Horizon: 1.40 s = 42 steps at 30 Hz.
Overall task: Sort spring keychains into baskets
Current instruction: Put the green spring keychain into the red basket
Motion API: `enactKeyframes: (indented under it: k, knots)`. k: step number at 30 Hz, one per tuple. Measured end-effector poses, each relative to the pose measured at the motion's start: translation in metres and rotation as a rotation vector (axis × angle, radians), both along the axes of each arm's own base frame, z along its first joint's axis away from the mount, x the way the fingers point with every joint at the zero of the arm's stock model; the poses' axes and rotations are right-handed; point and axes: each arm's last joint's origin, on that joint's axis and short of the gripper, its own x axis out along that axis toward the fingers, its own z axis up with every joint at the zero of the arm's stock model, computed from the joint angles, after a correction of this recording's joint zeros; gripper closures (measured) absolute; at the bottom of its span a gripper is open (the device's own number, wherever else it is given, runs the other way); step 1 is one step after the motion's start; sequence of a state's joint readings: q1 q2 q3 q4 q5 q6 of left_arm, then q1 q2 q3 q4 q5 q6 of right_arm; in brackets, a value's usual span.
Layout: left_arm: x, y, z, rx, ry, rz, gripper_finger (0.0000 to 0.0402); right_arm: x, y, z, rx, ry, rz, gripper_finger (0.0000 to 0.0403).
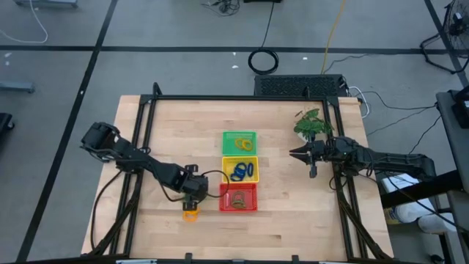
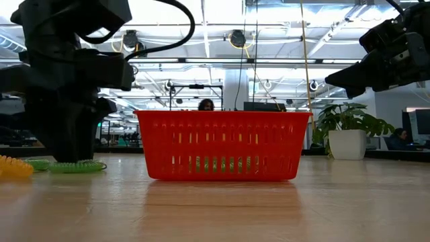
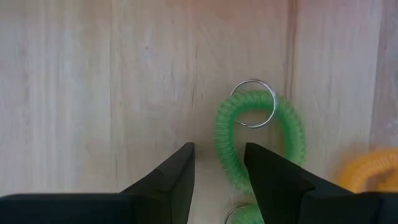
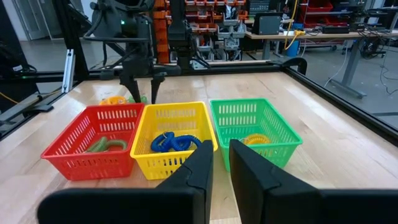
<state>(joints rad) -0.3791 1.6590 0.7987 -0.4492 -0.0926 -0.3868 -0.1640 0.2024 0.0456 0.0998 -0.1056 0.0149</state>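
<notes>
You had the left end effector (image 3: pixel 217 180) released above the green coiled plastic keychain (image 3: pixel 258 146), needing descent and closing.

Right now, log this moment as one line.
left gripper: open above green keychain | right gripper: waiting, empty | red basket: green keychains inside

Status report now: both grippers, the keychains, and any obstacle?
Left gripper open, low over green keychain beside red basket. Right gripper empty, waiting right of the baskets. No obstacle seen.
</notes>
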Motion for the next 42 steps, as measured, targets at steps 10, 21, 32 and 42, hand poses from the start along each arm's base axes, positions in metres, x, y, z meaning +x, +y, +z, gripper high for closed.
enactKeyframes:
  k: [10, 21, 32, 42]
  knots:
    - [0.0001, 0.0002, -0.0020, 0.012, 0.002, 0.012, 0.0247, 0.0000, 0.0000, 0.0000, 0.000, 0.000, 0.000, 0.0364]
    - [-0.0001, 0.0003, -0.0027, 0.011, 0.004, 0.014, 0.0247, 0.0000, 0.0000, 0.0000, 0.000, 0.000, 0.000, 0.0365]
    - [0.0000, 0.0003, -0.0027, 0.010, 0.002, 0.013, 0.0261, 0.0000, 0.0000, 0.0000, 0.000, 0.000, 0.000, 0.0364]
    - [0.0006, -0.0005, -0.0027, 0.007, -0.003, -0.019, 0.0374, 0.0000, 0.0000, 0.0000, 0.000, 0.000, 0.000, 0.0364]
